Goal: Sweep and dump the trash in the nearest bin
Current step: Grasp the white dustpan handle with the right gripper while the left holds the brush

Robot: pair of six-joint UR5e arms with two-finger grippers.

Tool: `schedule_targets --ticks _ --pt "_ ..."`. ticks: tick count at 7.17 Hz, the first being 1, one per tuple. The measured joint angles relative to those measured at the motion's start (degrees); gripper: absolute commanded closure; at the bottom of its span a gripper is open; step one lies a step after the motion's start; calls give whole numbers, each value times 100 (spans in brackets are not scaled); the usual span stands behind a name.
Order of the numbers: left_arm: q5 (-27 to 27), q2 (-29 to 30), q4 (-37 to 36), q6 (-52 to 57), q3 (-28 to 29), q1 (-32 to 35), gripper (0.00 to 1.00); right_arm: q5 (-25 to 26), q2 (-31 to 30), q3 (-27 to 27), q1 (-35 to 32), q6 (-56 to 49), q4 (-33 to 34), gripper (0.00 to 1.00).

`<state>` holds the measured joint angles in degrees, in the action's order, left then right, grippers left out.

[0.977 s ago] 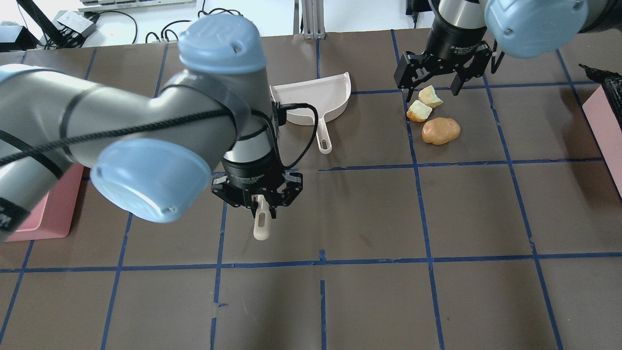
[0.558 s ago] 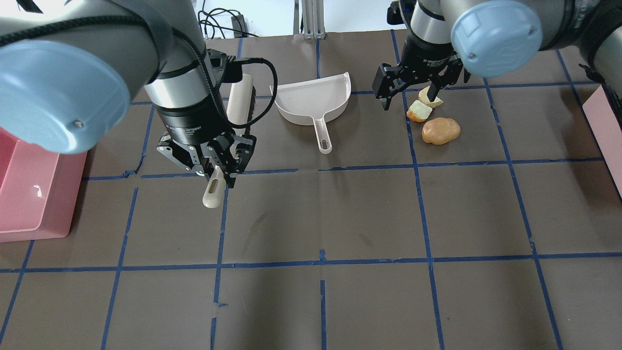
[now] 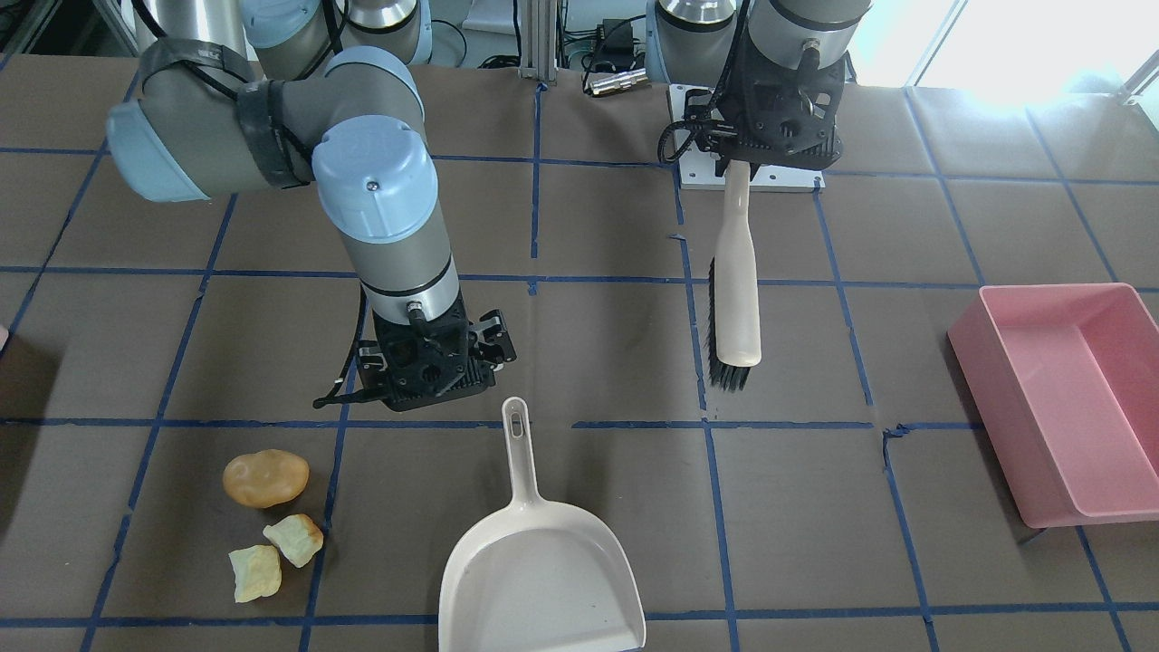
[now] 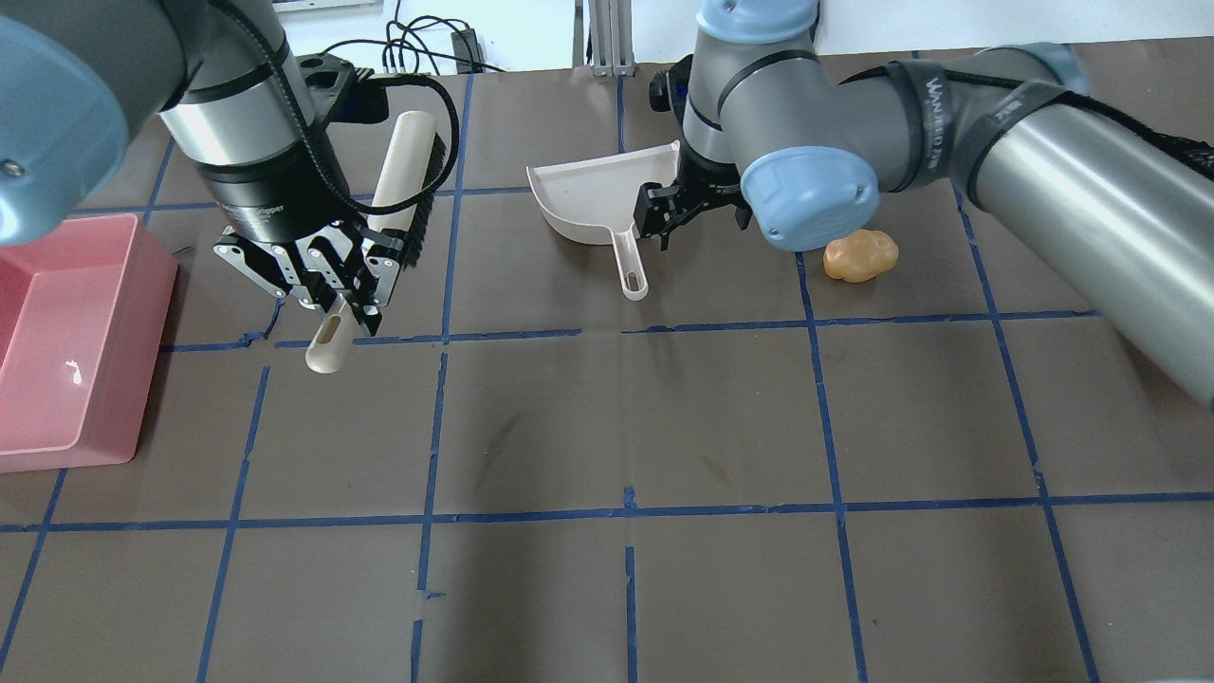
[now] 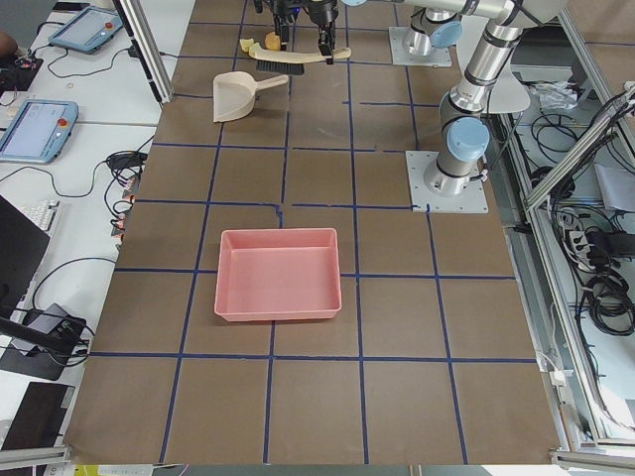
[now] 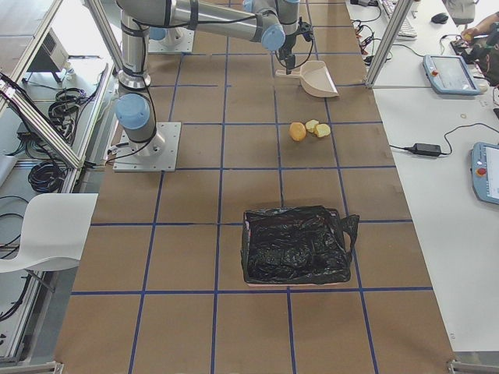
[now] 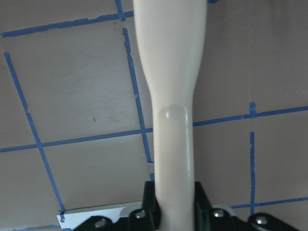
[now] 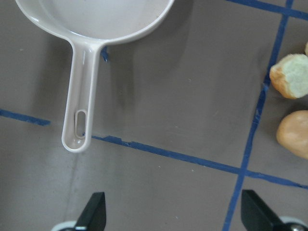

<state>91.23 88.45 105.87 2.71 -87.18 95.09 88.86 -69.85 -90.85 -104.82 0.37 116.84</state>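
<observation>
My left gripper (image 4: pixel 327 289) is shut on the cream handle of a black-bristled brush (image 4: pixel 403 180) and holds it above the table; the brush also shows in the front view (image 3: pixel 735 281). My right gripper (image 4: pixel 688 213) is open and empty, just right of the cream dustpan's (image 4: pixel 602 194) handle (image 8: pixel 82 96). The tan potato-shaped lump (image 3: pixel 265 477) and two pale yellow-green chunks (image 3: pixel 294 540) lie together, apart from the pan. In the overhead view only the lump (image 4: pixel 860 255) shows. The bin is a pale-pink sliver (image 3: pixel 3 340) at the front view's left edge.
A large pink tray (image 4: pixel 47 379) sits at the table's left end, near my left arm. In the exterior right view a black bag (image 6: pixel 296 245) covers a container on the robot's right. Blue tape lines grid the brown table.
My left arm has moved left and forward with the brush in it. My right gripper has moved left, from over the two chunks to beside the dustpan handle.
</observation>
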Motion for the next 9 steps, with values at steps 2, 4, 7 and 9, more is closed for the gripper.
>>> schedule_targets --ticks 2,4,7,9 --pt "192 7 13 94 10 -92 100 85 334 -17 -332 485 458 1" --pt "257 -18 16 36 -35 -104 100 116 652 -54 -547 682 937 5" --pt "197 -175 16 -133 -53 -138 100 109 801 -181 -536 757 1311 5" --pt "183 -193 29 -159 -68 -146 100 98 902 -233 -515 806 1424 6"
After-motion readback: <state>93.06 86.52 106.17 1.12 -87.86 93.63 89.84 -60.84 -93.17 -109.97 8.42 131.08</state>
